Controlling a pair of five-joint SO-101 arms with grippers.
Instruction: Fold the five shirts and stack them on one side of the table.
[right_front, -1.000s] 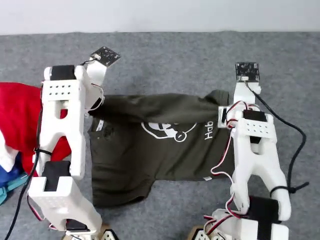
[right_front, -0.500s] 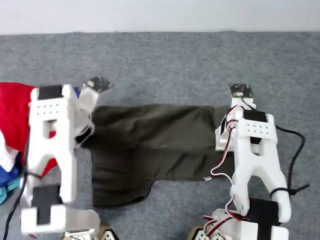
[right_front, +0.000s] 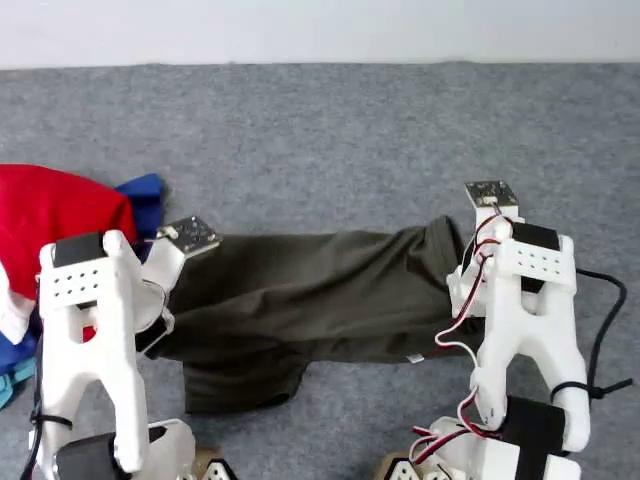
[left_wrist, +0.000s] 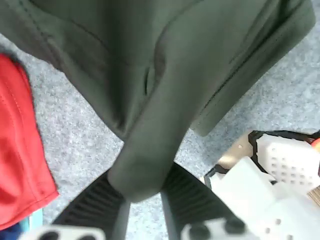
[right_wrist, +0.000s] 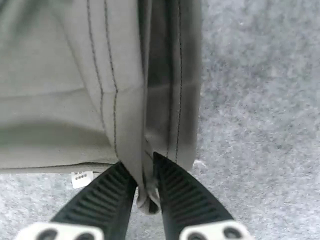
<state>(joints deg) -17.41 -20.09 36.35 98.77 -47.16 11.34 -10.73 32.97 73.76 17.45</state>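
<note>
Running nine to three o'clock, the green shirt (right_front: 320, 290) is pinched at its ends by left tool (left_wrist: 142, 176) and right tool (right_wrist: 141, 166).

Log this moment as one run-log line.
dark olive shirt: folded over lengthwise | left tool: shut on its edge | right tool: shut on its edge

Overall: bright, even, diffuse light from above across the grey table (right_front: 330, 130).
Shadows: soft and narrow, along the near hem of the olive shirt (right_front: 300, 290).
Highlights: the left arm (right_front: 95, 330) has the brightest surface, its white shell carrying a mild sheen.
Left wrist view: shirt folds darken toward the pinched end.
Right wrist view: deepest shade sits in the central crease.
</note>
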